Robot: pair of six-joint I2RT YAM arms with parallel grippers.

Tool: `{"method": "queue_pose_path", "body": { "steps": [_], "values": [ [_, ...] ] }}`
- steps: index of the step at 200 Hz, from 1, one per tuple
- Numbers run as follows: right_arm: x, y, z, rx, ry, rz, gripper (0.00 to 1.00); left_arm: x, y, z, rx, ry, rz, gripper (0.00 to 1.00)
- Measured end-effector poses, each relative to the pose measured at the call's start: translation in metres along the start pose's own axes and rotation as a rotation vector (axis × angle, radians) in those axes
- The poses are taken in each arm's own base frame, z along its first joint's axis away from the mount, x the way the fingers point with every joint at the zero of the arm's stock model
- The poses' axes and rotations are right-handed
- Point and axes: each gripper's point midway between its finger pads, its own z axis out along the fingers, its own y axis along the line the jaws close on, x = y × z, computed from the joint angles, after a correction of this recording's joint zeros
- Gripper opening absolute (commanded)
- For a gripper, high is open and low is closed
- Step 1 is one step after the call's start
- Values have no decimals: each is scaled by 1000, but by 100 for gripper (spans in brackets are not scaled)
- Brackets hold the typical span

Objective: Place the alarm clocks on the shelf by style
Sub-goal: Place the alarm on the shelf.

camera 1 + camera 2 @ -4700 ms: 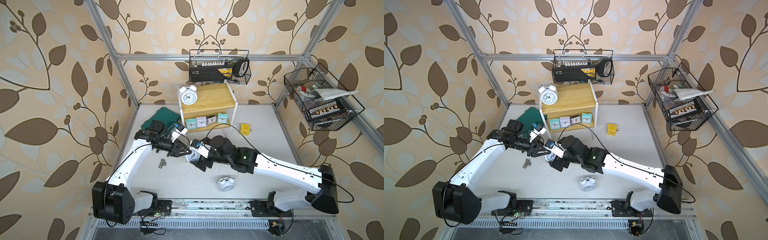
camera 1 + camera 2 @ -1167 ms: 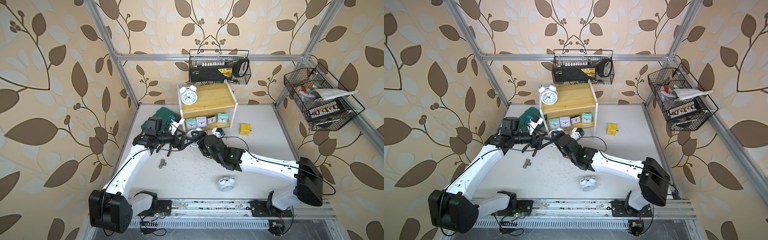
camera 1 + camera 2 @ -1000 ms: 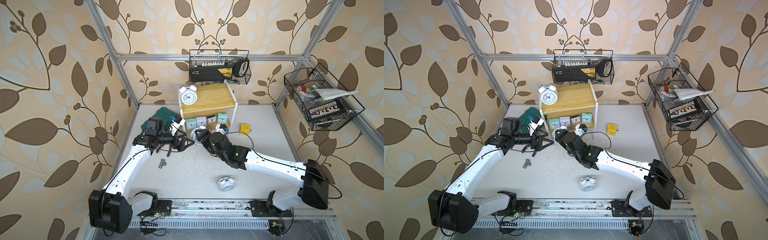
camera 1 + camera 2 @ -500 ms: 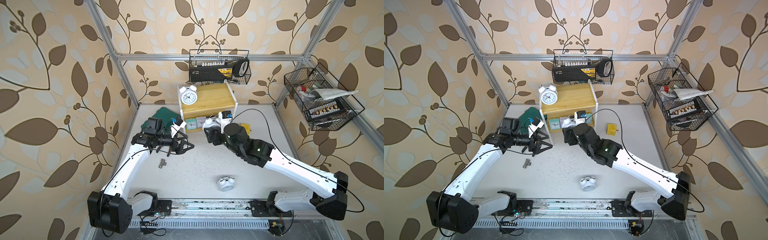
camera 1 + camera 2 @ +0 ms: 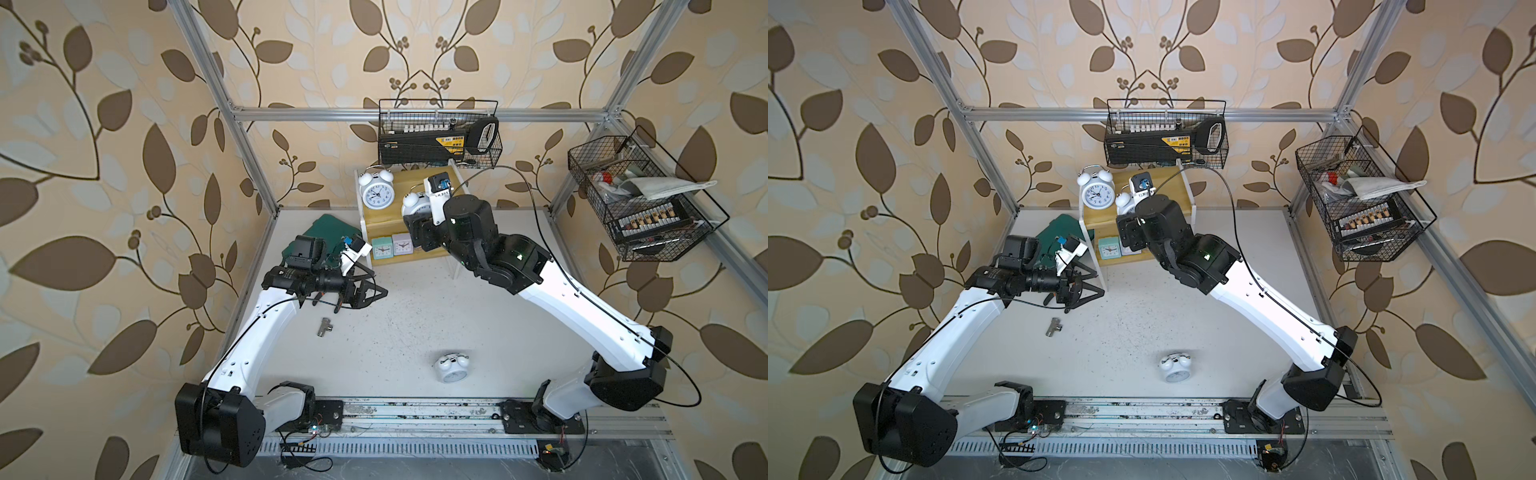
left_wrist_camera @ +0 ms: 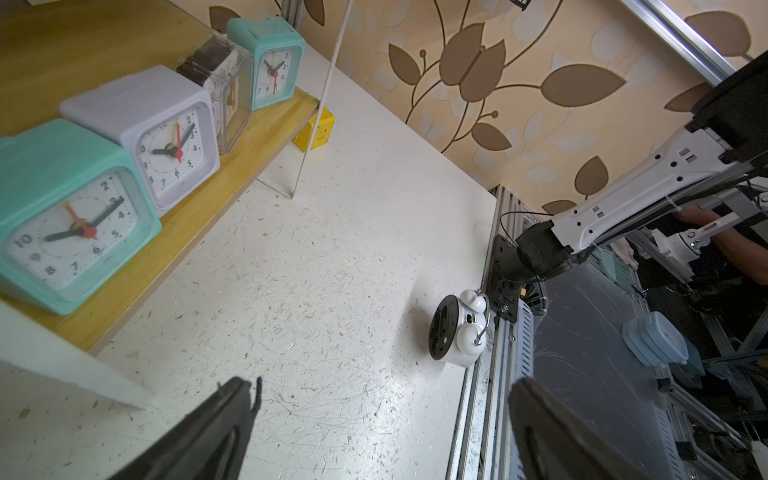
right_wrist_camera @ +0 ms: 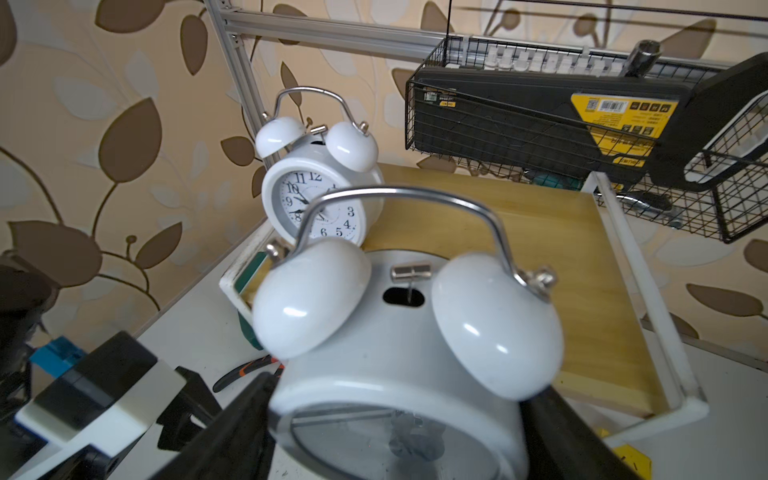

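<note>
Here, right fingers (image 7: 561, 440) around twin-bell clock (image 7: 395, 365)

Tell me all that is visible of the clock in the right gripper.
The held clock is round, glossy white, seemingly metal, with two dome bells, a silver arched handle and a small hammer. The right gripper clamps its sides. It is over the shelf's top board, near another twin-bell clock; contact with the board is unclear.
</note>
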Motion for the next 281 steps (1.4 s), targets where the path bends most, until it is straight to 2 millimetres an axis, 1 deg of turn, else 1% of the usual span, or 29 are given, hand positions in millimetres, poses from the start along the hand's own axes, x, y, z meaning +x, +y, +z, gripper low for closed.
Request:
{"method": "queue_pose_path", "body": {
  "steps": [27,53,77,95,127,143,212,221,238,281],
  "values": [
    [-13,-11,13,20,-2,14,65,0,0,0,-1,0,-1,99],
    [-18,-19,30,32,6,26,65,0,0,0,-1,0,0,99],
    [-16,-23,48,40,21,30,65,0,2,-1,-6,-3,-3,99],
    [-13,-22,62,42,33,30,65,0,4,-3,-12,-5,-5,99],
    [-4,-21,79,44,56,27,66,0,4,-3,-12,-5,-5,99],
    [-4,-21,85,47,52,30,66,0,4,-3,-12,-5,-4,99],
    [-7,-23,94,55,32,41,70,0,5,-4,-17,-8,-7,99],
    [-8,-23,96,55,28,43,71,0,5,-4,-17,-8,-7,99],
    [-9,-22,99,54,22,45,77,-1,5,-4,-17,-8,-6,99],
    [-10,-19,106,53,7,48,78,0,5,-4,-17,-8,-6,99]
  ]
}}
